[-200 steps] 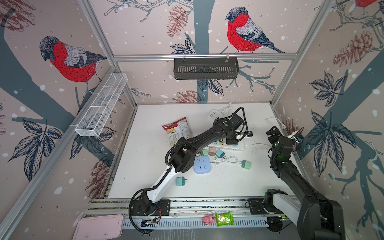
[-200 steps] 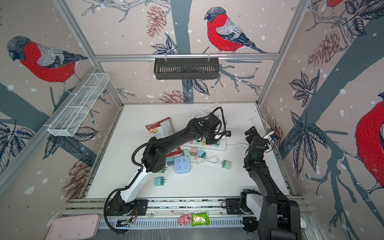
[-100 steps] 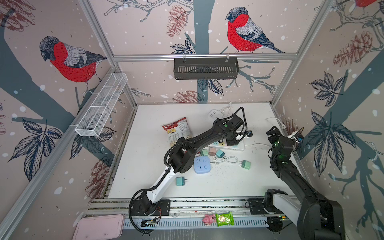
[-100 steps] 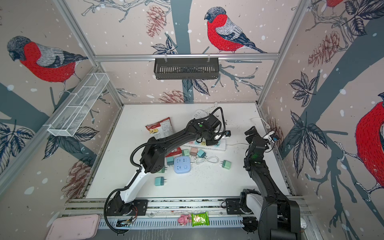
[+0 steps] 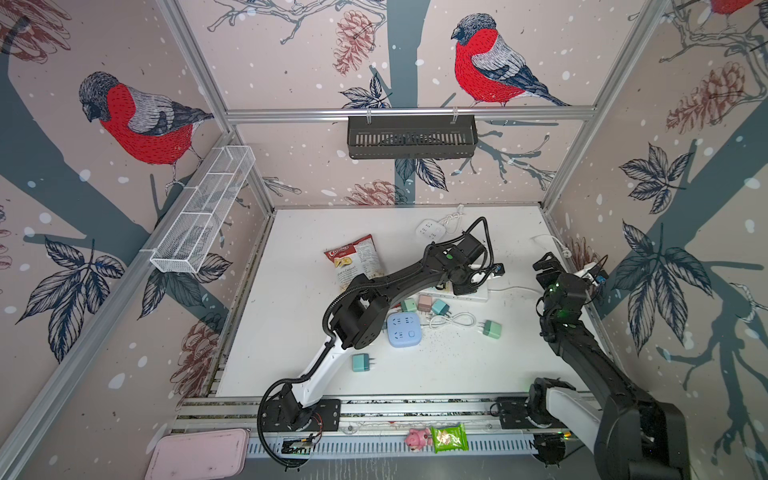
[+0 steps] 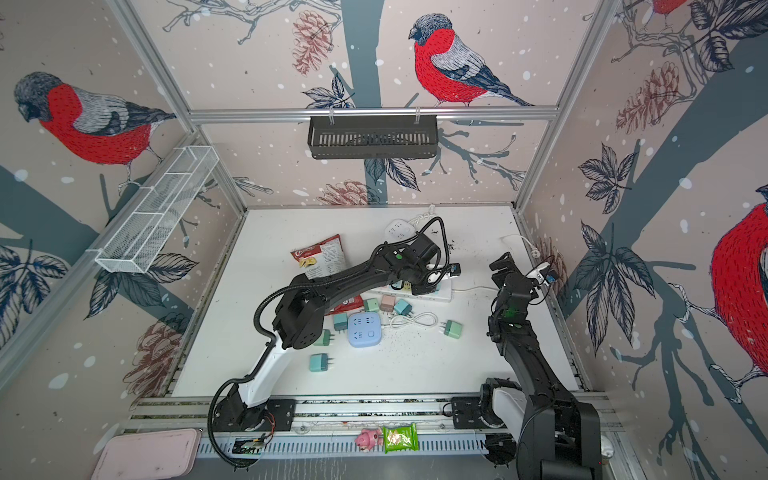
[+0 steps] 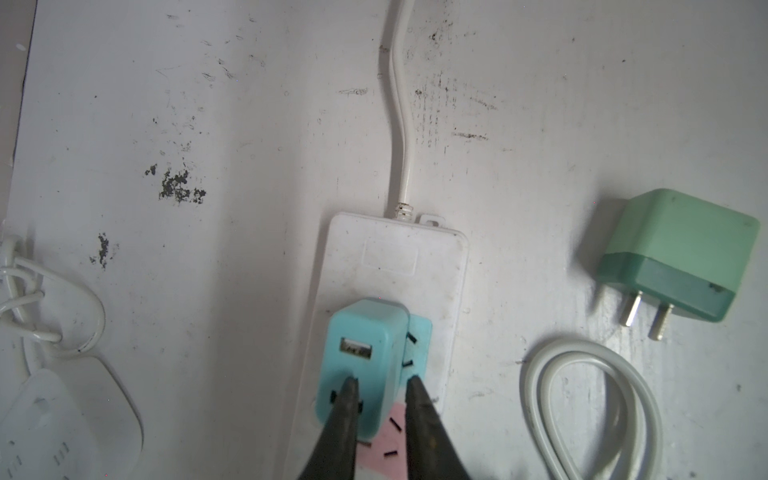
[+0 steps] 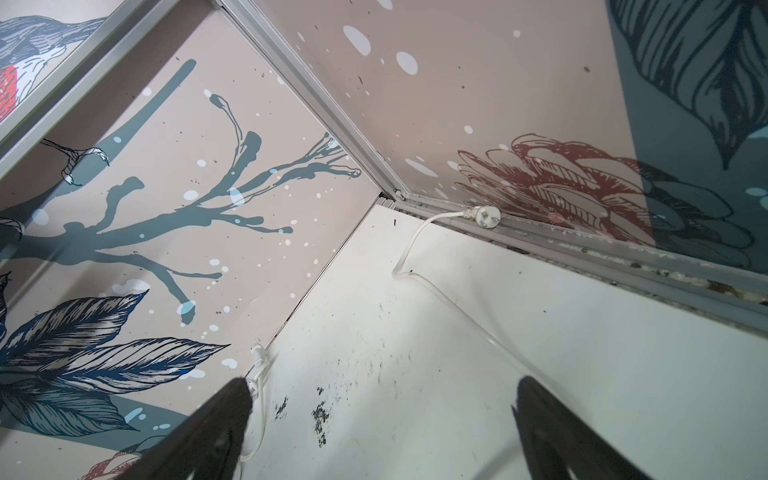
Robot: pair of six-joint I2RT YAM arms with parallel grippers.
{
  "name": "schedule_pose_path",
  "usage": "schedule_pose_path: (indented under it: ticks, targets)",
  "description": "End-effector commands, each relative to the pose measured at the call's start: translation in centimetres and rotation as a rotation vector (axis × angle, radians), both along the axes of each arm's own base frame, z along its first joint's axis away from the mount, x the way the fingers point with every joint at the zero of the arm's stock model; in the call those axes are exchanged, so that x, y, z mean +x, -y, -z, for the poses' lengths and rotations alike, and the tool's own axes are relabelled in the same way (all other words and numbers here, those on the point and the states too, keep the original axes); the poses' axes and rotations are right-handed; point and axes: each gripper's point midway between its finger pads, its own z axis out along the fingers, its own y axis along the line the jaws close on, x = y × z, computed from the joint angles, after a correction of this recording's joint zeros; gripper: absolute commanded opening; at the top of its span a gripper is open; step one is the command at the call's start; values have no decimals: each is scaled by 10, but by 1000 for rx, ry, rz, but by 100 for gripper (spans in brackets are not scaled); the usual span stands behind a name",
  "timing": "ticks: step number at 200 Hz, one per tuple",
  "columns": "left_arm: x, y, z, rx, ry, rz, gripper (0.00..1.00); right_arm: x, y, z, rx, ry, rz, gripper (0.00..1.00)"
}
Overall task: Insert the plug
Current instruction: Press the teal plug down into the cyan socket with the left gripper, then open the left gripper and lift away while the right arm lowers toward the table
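Observation:
A light blue plug (image 7: 365, 332) with a USB port stands on the blue socket of a white power strip (image 7: 390, 257). My left gripper (image 7: 383, 380) is slightly open over the plug. One fingertip (image 7: 351, 399) lies over the plug's face. The second one (image 7: 417, 399) sits at its side edge. In both top views that gripper (image 5: 469, 286) reaches over the strip (image 5: 480, 296) near the table's middle. My right gripper (image 8: 384, 386) is open with nothing between its fingers. It hangs raised near the right wall (image 5: 544, 264) and points at the far corner.
A green charger (image 7: 681, 253) and a looped white cable (image 7: 590, 399) lie beside the strip. A white round socket (image 7: 50, 415) lies on its other side. A blue socket cube (image 5: 404, 330), loose plugs (image 5: 363, 362) and a chips bag (image 5: 355, 259) are nearby. The strip's cord end (image 8: 484, 216) rests at the wall.

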Motion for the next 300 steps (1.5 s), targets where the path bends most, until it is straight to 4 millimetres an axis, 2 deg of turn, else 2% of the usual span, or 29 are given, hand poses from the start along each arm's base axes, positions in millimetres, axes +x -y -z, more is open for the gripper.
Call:
schedule_pose_path:
  ticks: [1, 23, 37, 39, 41, 44, 54, 72, 77, 85, 88, 89, 100, 110, 119, 133, 145, 158, 173, 184, 208, 221, 235, 245, 261, 277, 300]
  targets:
    - [-17, -17, 12, 59, -97, 7, 37, 0, 0, -2, 7, 11, 1, 100]
    - [-10, -16, -18, 2, -33, -17, 59, 1, 0, -2, 17, 5, -3, 100]
    - [-9, -20, -42, -46, 13, -32, 67, 3, -1, 0, 31, -25, -4, 100]
    - [-9, -20, -47, -58, 21, -35, 74, 3, -1, -1, 31, -30, -8, 100]
    - [-9, -21, -50, -64, 26, -39, 90, 4, -2, 0, 31, -37, -13, 100]
    - [-9, -23, -56, -81, 39, -45, 97, 5, -3, -1, 31, -46, -19, 100]
    - [-8, -28, -79, -141, 81, -83, 98, 9, -8, -3, 35, -68, -48, 100]
    - [-8, -50, -116, -267, 144, -218, 98, 15, -22, -8, 58, -86, -122, 100]
    - [-11, -56, -130, -319, 157, -248, 98, 16, -26, -10, 64, -89, -142, 100]
    - [-21, -70, -138, -379, 153, -276, 98, 17, -33, -12, 87, -100, -162, 100]
    - [-25, -75, -152, -421, 164, -285, 98, 17, -35, -12, 99, -106, -166, 100]
    - [-26, -77, -148, -421, 160, -290, 98, 17, -36, -13, 102, -107, -168, 100]
    - [-36, -101, -163, -508, 178, -346, 98, 16, -45, -17, 137, -119, -176, 100]
    - [-40, -129, -166, -555, 198, -429, 98, 13, -54, -18, 163, -140, -169, 100]
    - [-33, -161, -170, -597, 230, -542, 98, 8, -62, -15, 201, -162, -151, 100]
    - [-20, -221, -164, -653, 262, -765, 98, -2, -76, -5, 294, -196, -115, 100]
    - [-18, -264, -155, -705, 233, -889, 98, -13, -89, 6, 387, -234, -95, 100]
    - [-24, -297, -144, -755, 195, -949, 98, -27, -107, 16, 459, -278, -95, 100]
    - [-38, -320, -143, -796, 207, -984, 98, -46, -120, 22, 506, -300, -62, 100]
    - [-49, -329, -146, -825, 221, -977, 98, -58, -129, 25, 533, -294, -55, 100]
    - [-65, -327, -177, -983, 255, -839, 98, -74, -143, 34, 569, -307, -83, 100]
    - [-53, -325, -180, -955, 279, -828, 97, -79, -145, 40, 562, -348, -96, 100]
    - [-27, -324, -167, -847, 269, -894, 97, -88, -141, 52, 525, -409, -88, 100]
    - [-16, -312, -154, -765, 205, -896, 97, -92, -141, 62, 519, -435, -91, 100]
    - [-13, -286, -140, -697, 116, -794, 97, -97, -154, 80, 550, -477, -166, 100]
    - [-8, -286, -148, -731, 144, -795, 97, -98, -166, 86, 563, -496, -230, 100]
    - [-19, -294, -167, -821, 164, -805, 97, -108, -162, 87, 510, -525, -184, 100]
